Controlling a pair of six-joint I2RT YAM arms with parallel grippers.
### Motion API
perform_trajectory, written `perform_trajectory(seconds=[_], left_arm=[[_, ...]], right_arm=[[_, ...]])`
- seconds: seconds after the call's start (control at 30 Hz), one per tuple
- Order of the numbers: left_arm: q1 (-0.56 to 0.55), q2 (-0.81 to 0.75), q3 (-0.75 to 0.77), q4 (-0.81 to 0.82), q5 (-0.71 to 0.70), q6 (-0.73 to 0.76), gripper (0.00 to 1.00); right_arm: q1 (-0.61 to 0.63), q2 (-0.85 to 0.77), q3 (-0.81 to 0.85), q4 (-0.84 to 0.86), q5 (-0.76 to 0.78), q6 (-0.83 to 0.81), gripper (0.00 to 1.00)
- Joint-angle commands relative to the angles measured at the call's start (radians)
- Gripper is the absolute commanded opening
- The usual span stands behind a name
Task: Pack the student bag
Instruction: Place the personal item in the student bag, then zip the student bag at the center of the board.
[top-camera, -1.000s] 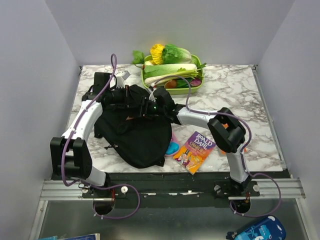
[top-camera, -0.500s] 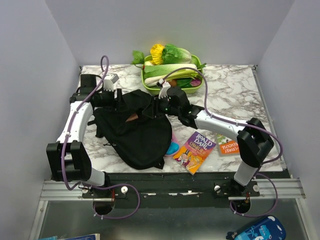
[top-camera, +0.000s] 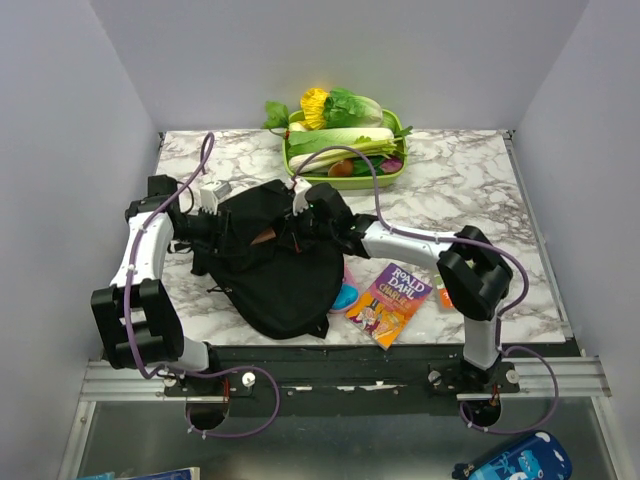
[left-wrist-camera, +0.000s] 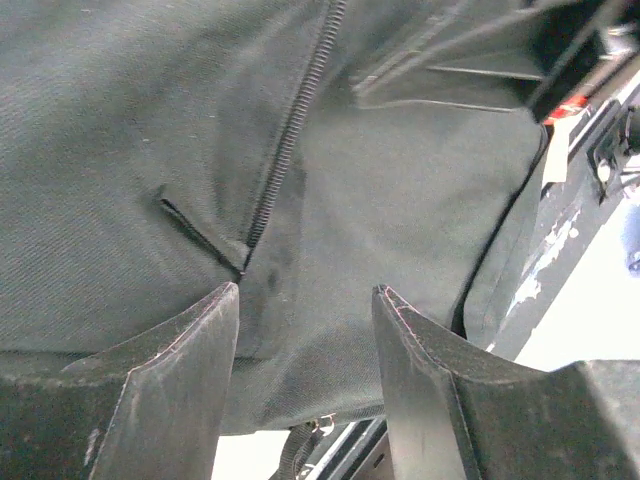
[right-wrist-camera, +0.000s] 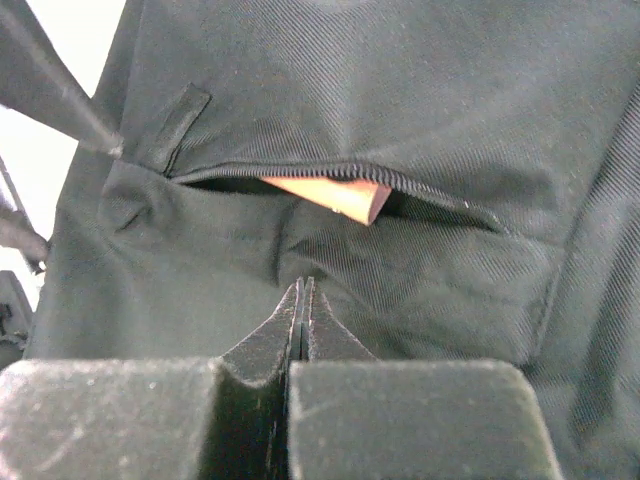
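I see my left jaws open on the black backpack (top-camera: 290, 280); my right jaws are shut near its zip (right-wrist-camera: 330, 170).

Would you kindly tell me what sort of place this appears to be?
Probably a robotics lab test cell: plain walls box in a marble-patterned table with a metal mounting rail, and props include a vegetable tray and children's book.

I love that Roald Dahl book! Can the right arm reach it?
Probably yes. The Roald Dahl book lies uncovered beside the right arm; its shut right gripper, at the student bag, would need opening first.
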Motion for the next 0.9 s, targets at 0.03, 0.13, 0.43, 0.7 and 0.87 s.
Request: perform_trajectory(seconds=[0.03, 0.13, 0.43, 0.7, 0.87], left_arm=[[-0.021, -0.041, -0.044, -0.017, 0.081, 0.12, 0.63], [-0.037, -0.063, -0.094, 0.075, 0.032, 0.095, 0.62], [-0.054, -0.12, -0.15, 0.16, -0.055, 0.097, 0.62], [-0.054, -0.11, -0.127, 0.127, -0.062, 0.126, 0.61], [-0.054, -0.097, -0.135, 0.14, -0.071, 0.123, 0.6]], right_arm=[[0.037, 0.091, 0.114, 0.0, 0.091, -0.057, 0.01], [0.046, 0.134, 0.139, 0.025, 0.125, -0.061, 0.01], [0.075, 0.266, 0.265, -0.043, 0.237, -0.138, 0.01], [0.077, 0.13, 0.043, 0.17, 0.309, -0.167, 0.01], [0.081, 0.137, 0.042, 0.167, 0.321, -0.173, 0.01]])
